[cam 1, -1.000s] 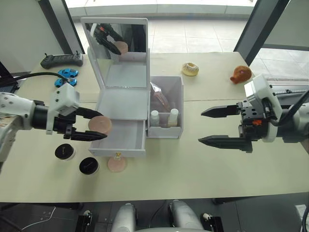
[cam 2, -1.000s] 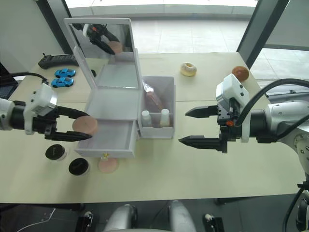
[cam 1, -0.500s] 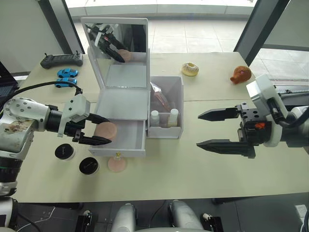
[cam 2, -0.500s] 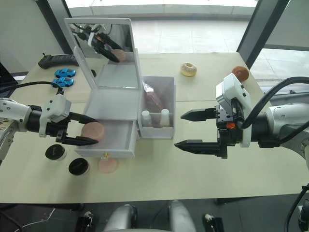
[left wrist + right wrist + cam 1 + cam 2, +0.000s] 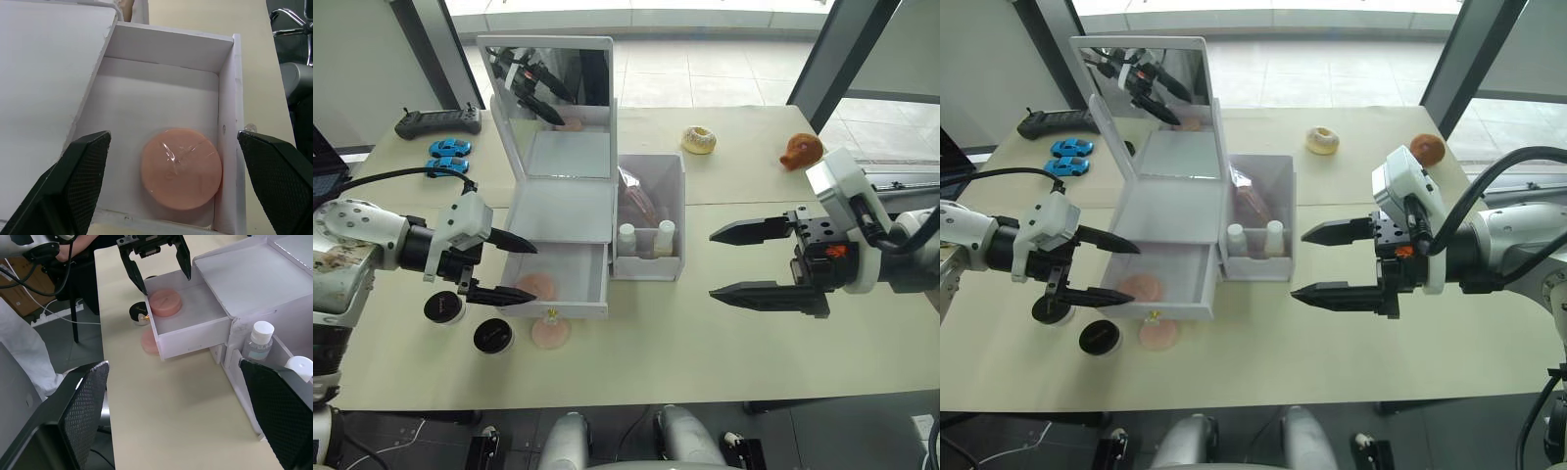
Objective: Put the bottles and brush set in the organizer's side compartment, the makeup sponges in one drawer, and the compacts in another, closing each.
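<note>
one flat round pale-pink makeup sponge [image 5: 180, 168] lies in the white organizer's open upper drawer [image 5: 592, 277]; the left gripper [image 5: 514, 267] hovers there, fingers spread and empty. the right gripper [image 5: 734, 263] is spread too, beside the side compartment [image 5: 651, 220].

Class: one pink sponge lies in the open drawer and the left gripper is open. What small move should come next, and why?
Probably draw the left gripper back from the drawer and reach for the second sponge on the table in front of it. One sponge already lies inside, released, so the drawer shouldn't be shut yet.
</note>
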